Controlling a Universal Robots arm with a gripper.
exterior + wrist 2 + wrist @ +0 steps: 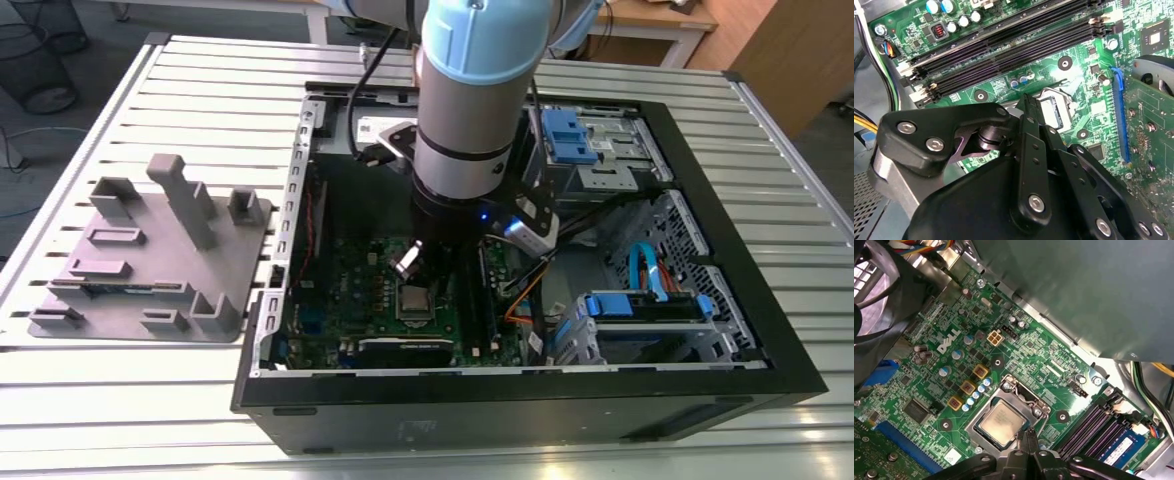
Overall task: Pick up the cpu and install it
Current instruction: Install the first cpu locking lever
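Your cpu (1002,423) sits in the socket (1004,390); hand (1028,439) just beside it, fingers pinched narrow, holding nothing.

The cpu (1002,423) has a dull, brushed silver metal top. The gripper (1028,441) is matt black with shiny steel screws. The motherboard (1019,360) is glossy green. The table (147,400) is ribbed pale metal; the fixture (147,265) is matt grey plastic.
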